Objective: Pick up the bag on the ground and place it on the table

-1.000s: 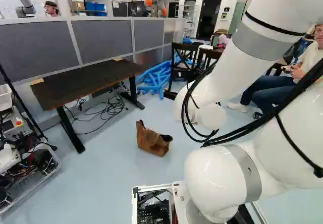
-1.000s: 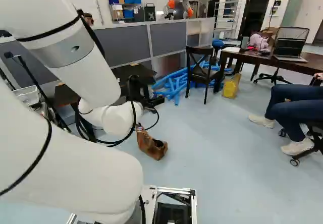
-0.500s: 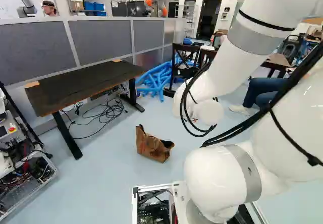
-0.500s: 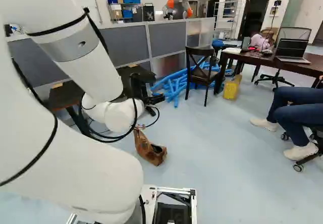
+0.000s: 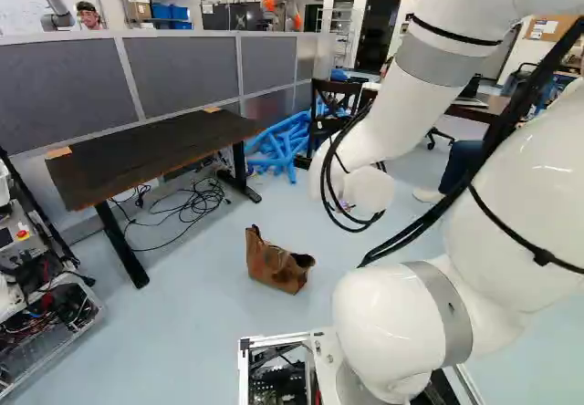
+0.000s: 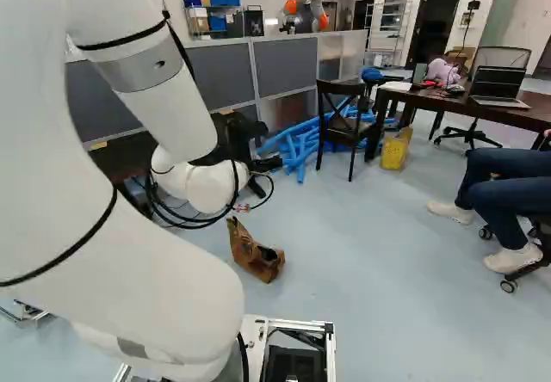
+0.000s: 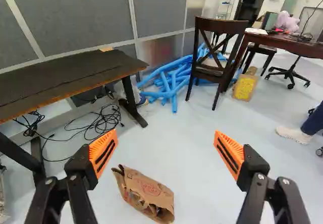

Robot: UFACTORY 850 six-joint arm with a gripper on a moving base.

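Observation:
The brown paper bag [image 5: 276, 264] stands on the floor, in front of and to the right of the dark table [image 5: 146, 150] in the left base view. In the right base view my gripper [image 6: 265, 165] shows as a black shape beyond the arm's white wrist, higher than the bag [image 6: 256, 260]; its fingertips are partly hidden there. The wrist view has the gripper [image 7: 166, 146] open, its orange pads far apart with nothing between them. Past the fingers lies the bag [image 7: 146, 192], below them and nearer one finger, touching neither. The table top [image 7: 65, 77] is farther ahead.
Loose cables [image 7: 101, 125] lie beneath the table by its legs. Blue foam tubes [image 7: 169, 80] are heaped beside a dark chair [image 7: 214, 57]. A yellow container [image 6: 395, 150] stands near a second table [image 6: 516, 111]. Equipment [image 5: 46, 305] fills the left side. Another robot [image 6: 308, 8] is behind the partition.
The base has moved slightly, shifting the scene in the base views. Against its lowest joint, my arm has swung leftward in the left base view and its upper part rightward in the right one.

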